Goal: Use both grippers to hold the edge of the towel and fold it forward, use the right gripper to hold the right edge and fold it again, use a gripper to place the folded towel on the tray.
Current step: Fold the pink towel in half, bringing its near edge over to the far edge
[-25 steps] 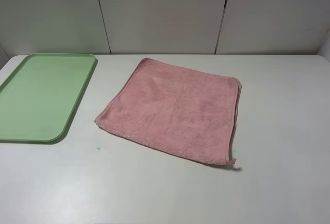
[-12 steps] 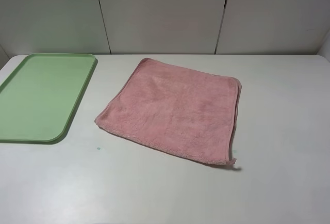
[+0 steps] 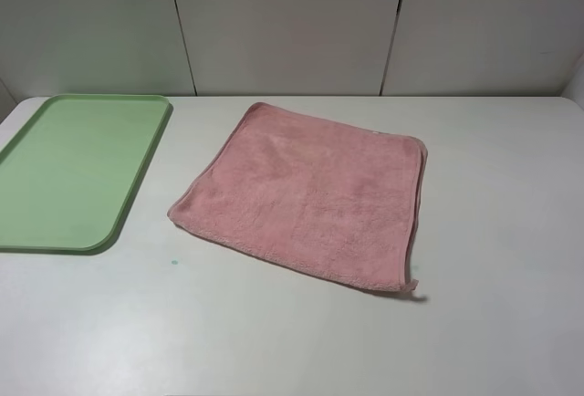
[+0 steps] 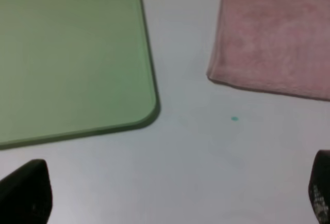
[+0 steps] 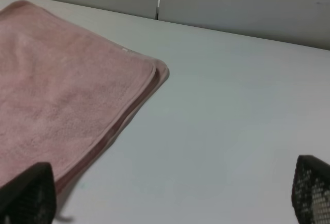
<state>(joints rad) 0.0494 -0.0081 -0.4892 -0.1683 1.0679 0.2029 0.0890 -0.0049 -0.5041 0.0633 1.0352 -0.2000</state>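
The pink towel point(image 3: 310, 195) lies spread flat in the middle of the table, slightly turned. Its near hem edge point(image 3: 292, 264) runs down to a loose thread at the near right corner point(image 3: 418, 296). Along its right side two hem lines show, one over the other point(image 5: 149, 87). The pale-green tray point(image 3: 55, 177) lies at the left, apart from the towel. Neither arm shows in the high view. My left gripper point(image 4: 172, 193) is open over bare table between the tray corner point(image 4: 149, 110) and the towel corner point(image 4: 216, 74). Open too, my right gripper point(image 5: 170, 190) hovers beside the towel's point(image 5: 56, 105) right edge.
A small green speck point(image 3: 173, 262) marks the white table point(image 3: 493, 232) near the towel's left corner. A pale panelled wall point(image 3: 292, 22) rises behind the table's far edge.
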